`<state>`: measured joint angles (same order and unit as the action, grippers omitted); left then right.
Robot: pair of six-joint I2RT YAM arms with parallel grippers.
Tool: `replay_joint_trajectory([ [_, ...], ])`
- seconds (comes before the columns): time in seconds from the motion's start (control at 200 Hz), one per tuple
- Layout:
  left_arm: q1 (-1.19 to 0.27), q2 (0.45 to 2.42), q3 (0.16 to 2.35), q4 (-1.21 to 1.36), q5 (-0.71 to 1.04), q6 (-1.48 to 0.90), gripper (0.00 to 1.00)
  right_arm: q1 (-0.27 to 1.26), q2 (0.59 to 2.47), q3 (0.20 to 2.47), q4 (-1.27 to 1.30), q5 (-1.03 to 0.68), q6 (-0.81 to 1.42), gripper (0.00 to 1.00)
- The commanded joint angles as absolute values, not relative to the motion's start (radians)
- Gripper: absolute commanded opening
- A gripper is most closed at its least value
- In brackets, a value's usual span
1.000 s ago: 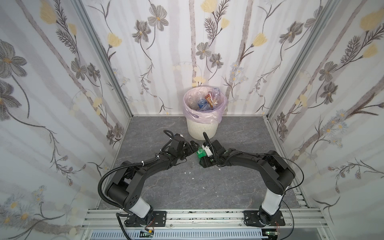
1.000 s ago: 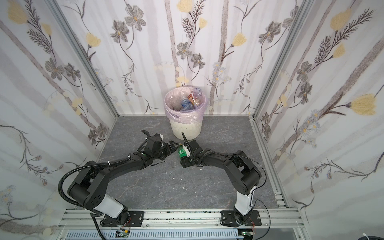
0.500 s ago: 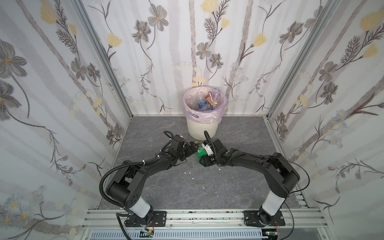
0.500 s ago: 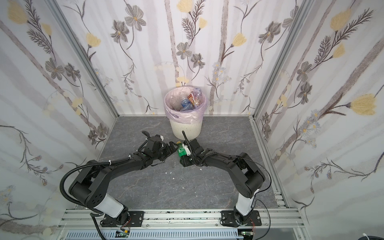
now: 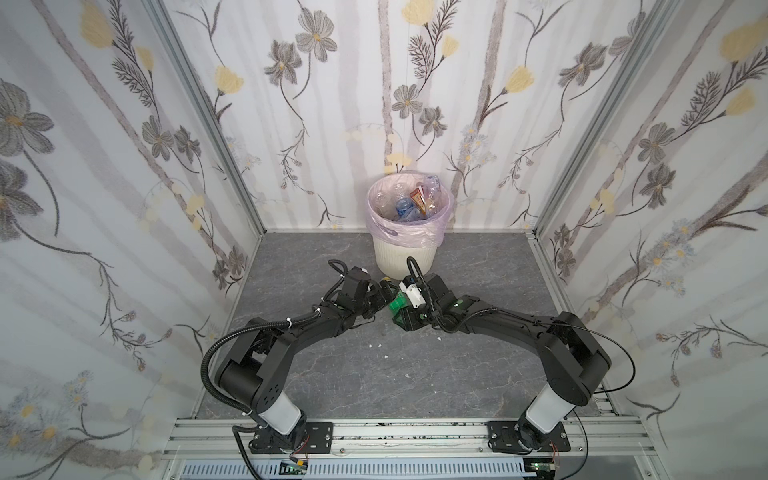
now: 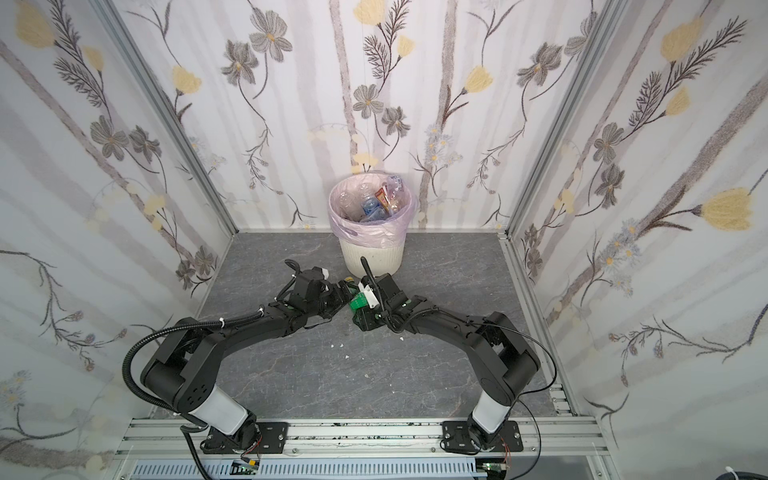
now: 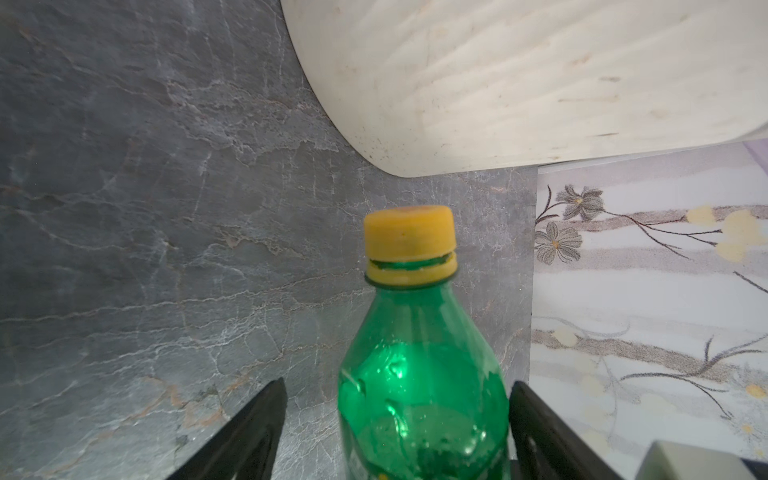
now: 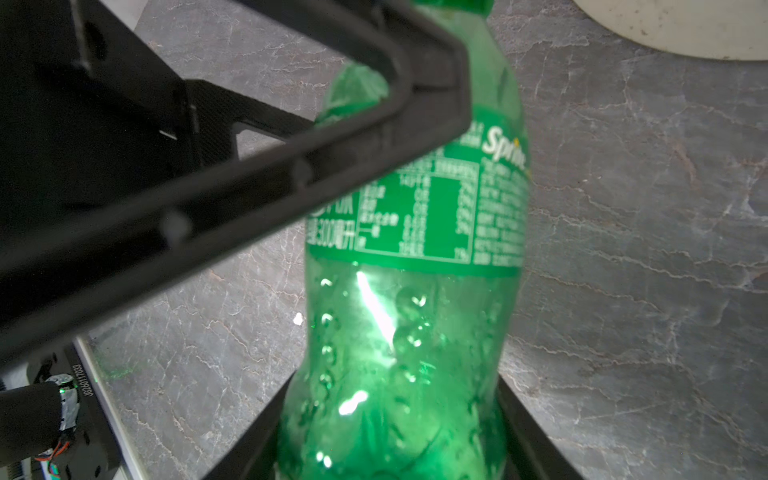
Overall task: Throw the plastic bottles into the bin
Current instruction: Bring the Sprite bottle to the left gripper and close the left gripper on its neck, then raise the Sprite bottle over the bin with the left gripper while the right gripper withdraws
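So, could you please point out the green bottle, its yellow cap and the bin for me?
green bottle (image 8: 415, 332): right wrist view, on the lower body below the label.
yellow cap (image 7: 409, 232): left wrist view, on the cap's side.
bin (image 5: 395, 255): in a top view, on its bare cream wall.

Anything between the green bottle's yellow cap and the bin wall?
Nothing: only a bare strip of grey floor separates the yellow cap of the green bottle from the bin wall, seen in the left wrist view.
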<state>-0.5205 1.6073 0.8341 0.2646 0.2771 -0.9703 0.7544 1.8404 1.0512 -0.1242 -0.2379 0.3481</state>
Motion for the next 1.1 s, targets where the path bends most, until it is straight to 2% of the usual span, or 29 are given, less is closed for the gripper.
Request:
replay_joint_trajectory([
  [0.0,-0.520,1.618,0.846,0.308,0.286,-0.988,0.81,0.758,1.828,1.067,-0.066,-0.263,0.348,0.57],
  [0.225,-0.522,1.632,0.858,0.316,0.294,-0.992,0.72,0.759,1.835,1.086,-0.069,-0.276,0.342,0.58],
  [0.365,-0.520,1.637,0.860,0.319,0.300,-0.993,0.61,0.761,1.831,1.088,-0.074,-0.273,0.339,0.60],
  [0.609,-0.505,1.612,0.838,0.319,0.281,-0.974,0.54,0.761,1.791,1.072,-0.106,-0.242,0.316,0.78],
  [0.769,-0.491,1.601,0.837,0.319,0.280,-0.973,0.52,0.761,1.745,1.053,-0.110,-0.232,0.305,0.99],
  [1.094,-0.422,1.472,0.850,0.270,0.262,-0.964,0.51,0.719,1.563,1.042,-0.124,-0.170,0.293,1.00],
])
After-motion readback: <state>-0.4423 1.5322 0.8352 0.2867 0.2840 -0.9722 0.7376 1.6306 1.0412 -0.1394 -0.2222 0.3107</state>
